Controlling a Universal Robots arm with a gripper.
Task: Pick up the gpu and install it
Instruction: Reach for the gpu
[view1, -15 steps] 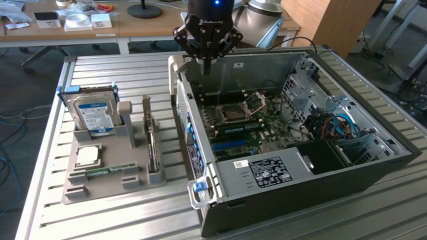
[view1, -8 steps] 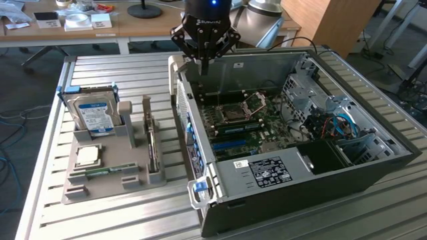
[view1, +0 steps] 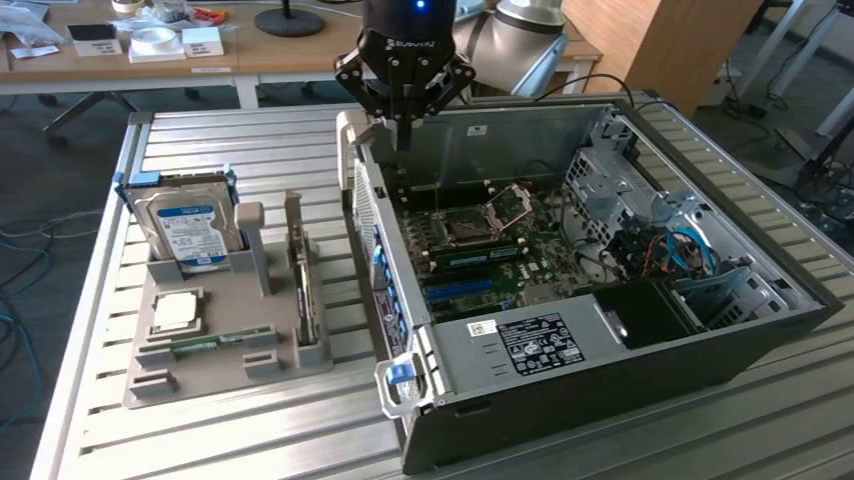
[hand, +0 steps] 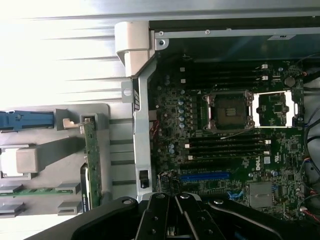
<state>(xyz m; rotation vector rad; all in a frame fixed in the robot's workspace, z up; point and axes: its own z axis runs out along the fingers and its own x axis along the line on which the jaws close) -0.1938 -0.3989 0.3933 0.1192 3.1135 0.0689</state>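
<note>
The gpu (view1: 306, 290) stands on edge in a slot of the grey holder tray (view1: 200, 385), on the exterior view's left of the open computer case (view1: 534, 350). In the wrist view the gpu (hand: 92, 160) appears edge-on as a thin green-edged board. My gripper (view1: 400, 135) hangs above the case's rear corner, shut with nothing between its fingers. It is well apart from the gpu. In the wrist view my gripper (hand: 175, 202) is over the motherboard (hand: 225, 130), near the blue card slot (hand: 205, 176).
The tray also holds a blue-labelled hard drive (view1: 187, 225), a processor (view1: 176, 310) and a green memory stick (view1: 214, 343). Cables (view1: 674, 250) and drive cages fill the case's far side. A desk (view1: 160, 60) with clutter stands behind the slatted table (view1: 240, 140).
</note>
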